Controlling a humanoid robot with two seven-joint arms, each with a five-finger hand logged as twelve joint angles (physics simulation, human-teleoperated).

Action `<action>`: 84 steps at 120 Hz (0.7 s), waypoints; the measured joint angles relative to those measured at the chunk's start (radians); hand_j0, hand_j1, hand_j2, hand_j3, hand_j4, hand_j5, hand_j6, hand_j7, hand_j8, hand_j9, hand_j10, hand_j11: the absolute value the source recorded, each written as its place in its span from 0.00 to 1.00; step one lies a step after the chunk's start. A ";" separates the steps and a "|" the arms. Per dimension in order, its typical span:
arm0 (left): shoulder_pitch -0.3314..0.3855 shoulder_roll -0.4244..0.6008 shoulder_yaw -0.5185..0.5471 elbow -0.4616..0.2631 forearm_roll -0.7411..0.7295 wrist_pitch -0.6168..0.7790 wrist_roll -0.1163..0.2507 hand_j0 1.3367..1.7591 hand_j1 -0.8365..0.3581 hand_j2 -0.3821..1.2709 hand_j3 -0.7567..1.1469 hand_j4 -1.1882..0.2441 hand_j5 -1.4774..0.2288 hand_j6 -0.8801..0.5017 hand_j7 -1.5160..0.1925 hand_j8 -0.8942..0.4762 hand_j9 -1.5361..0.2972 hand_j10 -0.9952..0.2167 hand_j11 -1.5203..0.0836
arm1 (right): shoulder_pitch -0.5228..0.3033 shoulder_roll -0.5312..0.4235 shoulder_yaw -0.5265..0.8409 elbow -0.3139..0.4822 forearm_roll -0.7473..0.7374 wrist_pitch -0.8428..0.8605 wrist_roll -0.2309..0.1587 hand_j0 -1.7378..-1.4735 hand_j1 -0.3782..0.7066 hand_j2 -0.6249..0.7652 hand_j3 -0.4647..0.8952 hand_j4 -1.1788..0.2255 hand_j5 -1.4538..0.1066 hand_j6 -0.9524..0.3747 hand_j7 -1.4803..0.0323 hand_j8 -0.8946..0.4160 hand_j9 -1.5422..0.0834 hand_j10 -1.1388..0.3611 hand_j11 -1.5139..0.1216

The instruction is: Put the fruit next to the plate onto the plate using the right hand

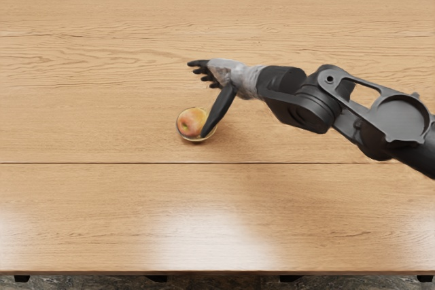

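Fingers (pixel 198 64) of right hand (pixel 224 74) spread, empty, just abv 1 apple (pixel 190 122) on 1 plate (pixel 196 140); 1 arm (pixel 326 100) in view.

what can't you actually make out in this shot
- Head view: the right hand has its thumb across the right side of the apple, hiding it. Whether they touch cannot be told.
- Head view: the plate is mostly covered by the apple, and only a thin rim shows.
- Head view: the right arm is cut off by the right edge. The left arm is out of view.
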 joint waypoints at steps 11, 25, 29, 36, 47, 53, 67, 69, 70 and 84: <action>0.004 0.000 0.001 0.001 0.000 0.000 0.000 0.76 0.99 0.23 0.40 0.82 0.86 0.63 0.88 0.65 0.83 0.82 0.94 | -0.001 -0.110 0.031 0.043 0.083 0.103 0.000 0.30 0.04 0.45 0.34 0.83 0.92 0.70 0.96 0.67 0.93 0.75 0.91; -0.001 0.000 0.001 0.002 0.000 0.000 0.000 0.76 0.99 0.23 0.40 0.82 0.86 0.63 0.88 0.65 0.83 0.82 0.94 | -0.006 -0.246 0.078 0.065 0.190 0.238 0.000 0.30 0.04 0.45 0.34 0.83 0.92 0.71 0.97 0.68 0.94 0.75 0.92; 0.001 0.000 0.002 0.001 0.000 -0.001 0.000 0.76 0.99 0.23 0.40 0.82 0.86 0.63 0.88 0.65 0.83 0.82 0.94 | -0.007 -0.281 0.085 0.068 0.215 0.268 0.000 0.30 0.03 0.45 0.34 0.83 0.92 0.71 0.97 0.68 0.94 0.75 0.92; 0.001 0.000 0.002 0.001 0.000 0.000 0.000 0.76 0.99 0.23 0.40 0.82 0.86 0.63 0.88 0.65 0.83 0.82 0.94 | -0.009 -0.341 0.096 0.071 0.261 0.328 0.000 0.30 0.03 0.45 0.34 0.83 0.93 0.71 0.97 0.68 0.94 0.76 0.92; -0.001 0.000 0.002 0.002 0.000 0.000 0.000 0.76 0.99 0.23 0.40 0.82 0.86 0.63 0.88 0.65 0.83 0.82 0.94 | -0.021 -0.452 0.113 0.072 0.342 0.439 0.000 0.30 0.03 0.45 0.34 0.84 0.93 0.71 0.98 0.68 0.95 0.76 0.92; -0.002 0.000 0.001 0.002 0.000 0.000 0.000 0.76 0.99 0.23 0.40 0.82 0.86 0.63 0.88 0.65 0.83 0.82 0.94 | -0.030 -0.508 0.120 0.071 0.385 0.499 0.000 0.30 0.03 0.45 0.34 0.84 0.93 0.71 0.98 0.68 0.95 0.76 0.92; 0.002 0.000 0.003 0.003 0.000 -0.001 0.000 0.76 0.99 0.23 0.40 0.82 0.86 0.63 0.88 0.65 0.83 0.82 0.94 | -0.051 -0.629 0.126 0.066 0.456 0.583 0.000 0.30 0.03 0.45 0.34 0.84 0.93 0.72 0.98 0.68 0.95 0.76 0.92; 0.002 0.000 0.002 0.003 -0.001 -0.001 0.000 0.76 0.99 0.23 0.40 0.82 0.86 0.63 0.88 0.65 0.83 0.82 0.94 | -0.053 -0.640 0.127 0.065 0.462 0.589 0.000 0.30 0.03 0.45 0.34 0.84 0.93 0.72 0.98 0.68 0.95 0.76 0.92; 0.002 0.000 0.002 0.003 -0.002 -0.001 0.000 0.76 0.99 0.23 0.40 0.82 0.86 0.63 0.88 0.65 0.83 0.82 0.94 | -0.054 -0.645 0.127 0.064 0.464 0.592 0.000 0.30 0.03 0.45 0.34 0.84 0.93 0.72 0.98 0.68 0.95 0.76 0.92; -0.005 0.000 0.000 0.003 -0.006 0.000 0.001 0.76 0.99 0.23 0.40 0.82 0.86 0.63 0.88 0.65 0.83 0.82 0.94 | -0.065 -0.687 0.129 0.059 0.483 0.614 0.000 0.30 0.03 0.45 0.34 0.84 0.93 0.72 0.98 0.68 0.95 0.76 0.92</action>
